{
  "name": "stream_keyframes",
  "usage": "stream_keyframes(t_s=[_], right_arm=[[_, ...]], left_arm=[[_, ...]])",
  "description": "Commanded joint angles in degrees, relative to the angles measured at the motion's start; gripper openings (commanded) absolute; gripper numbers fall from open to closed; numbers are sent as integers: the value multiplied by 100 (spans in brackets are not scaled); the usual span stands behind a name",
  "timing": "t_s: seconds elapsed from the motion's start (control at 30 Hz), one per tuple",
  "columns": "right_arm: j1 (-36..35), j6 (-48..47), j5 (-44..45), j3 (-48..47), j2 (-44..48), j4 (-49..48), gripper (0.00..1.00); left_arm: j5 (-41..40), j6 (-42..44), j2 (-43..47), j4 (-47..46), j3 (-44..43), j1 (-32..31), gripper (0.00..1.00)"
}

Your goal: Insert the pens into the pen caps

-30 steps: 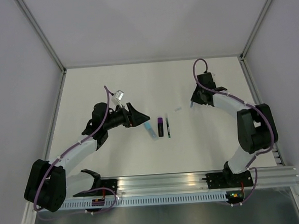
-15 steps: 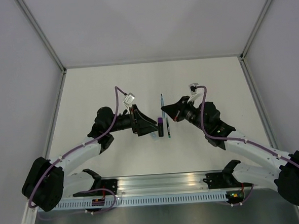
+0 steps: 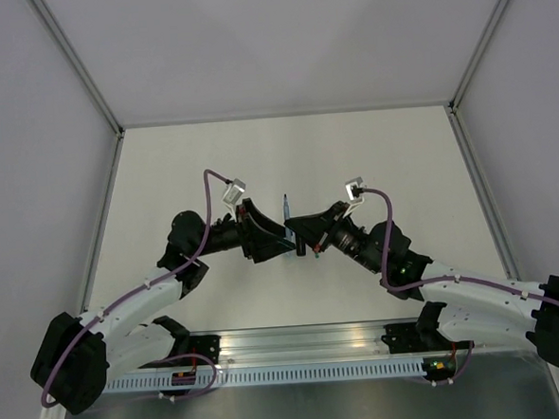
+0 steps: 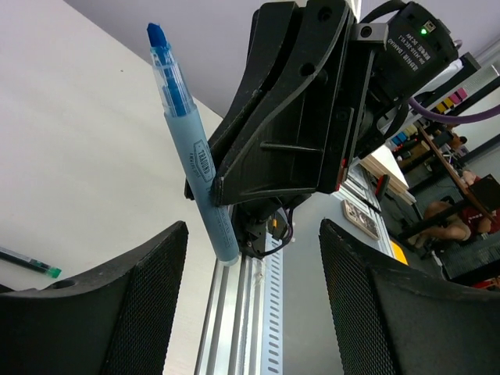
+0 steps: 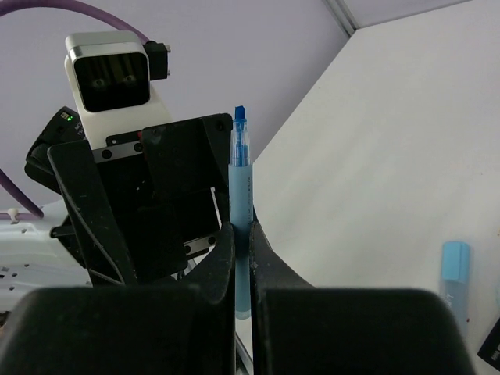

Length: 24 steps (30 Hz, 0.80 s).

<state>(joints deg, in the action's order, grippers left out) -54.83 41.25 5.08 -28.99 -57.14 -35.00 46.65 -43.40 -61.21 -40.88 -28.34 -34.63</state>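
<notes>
Mid-table, just ahead of the bases, we have both grippers nose to nose, tips nearly meeting in the top view. The right gripper (image 5: pixel 241 234) is pinched on the thin blue pen (image 5: pixel 240 172): it clamps the lower barrel, and the pen stands upright out of the jaws with the bare blue tip on top. Top view shows the same pen poking out toward the far side of the table (image 3: pixel 371 156), clear of the surface. The left gripper (image 4: pixel 251 258) is spread wide, nothing between its fingers (image 4: pixel 117 312). Through that gap we look straight at the right gripper's body and the pen it carries, tilted a little in that view, lower end sticking out below the clamp. Pen and left fingers are apart

Other pens, as far as we see them:
- the light-blue highlighter (image 5: pixel 455 273) lies flat on the table, lower right of the right wrist view. We can't tell what the black corner (image 5: pixel 492 344) just beside it at the frame edge is
- the thin dark pen (image 4: pixel 27 262), green end, lies flat on the table at the left edge of the left wrist view
- in the top view the gripper bodies cover that spot, so we can't place either pen there

The left wrist camera (image 5: pixel 116 74) looks back at the right one from above the left gripper body. The aluminium rail (image 3: pixel 307 341) runs along the near edge by the bases
</notes>
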Motion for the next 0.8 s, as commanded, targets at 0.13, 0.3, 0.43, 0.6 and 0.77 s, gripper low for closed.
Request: stream_keyframes(t_s=[0.13, 0.3, 0.43, 0.6, 0.77], right_arm=[[-309, 67, 423, 148, 63, -788, 0], [-397, 58, 476, 175, 28, -982, 0], [-458, 67, 520, 175, -33, -1122, 0], [-502, 41, 503, 87, -156, -1158, 0], [-590, 23, 459, 113, -236, -1263, 0]], left_arm=[[-183, 191, 408, -359, 118, -35, 61], [-122, 165, 382, -368, 92, -35, 53], [27, 121, 320, -456, 65, -44, 46], [54, 103, 268, -464, 39, -52, 42], [63, 112, 303, -447, 21, -52, 20]])
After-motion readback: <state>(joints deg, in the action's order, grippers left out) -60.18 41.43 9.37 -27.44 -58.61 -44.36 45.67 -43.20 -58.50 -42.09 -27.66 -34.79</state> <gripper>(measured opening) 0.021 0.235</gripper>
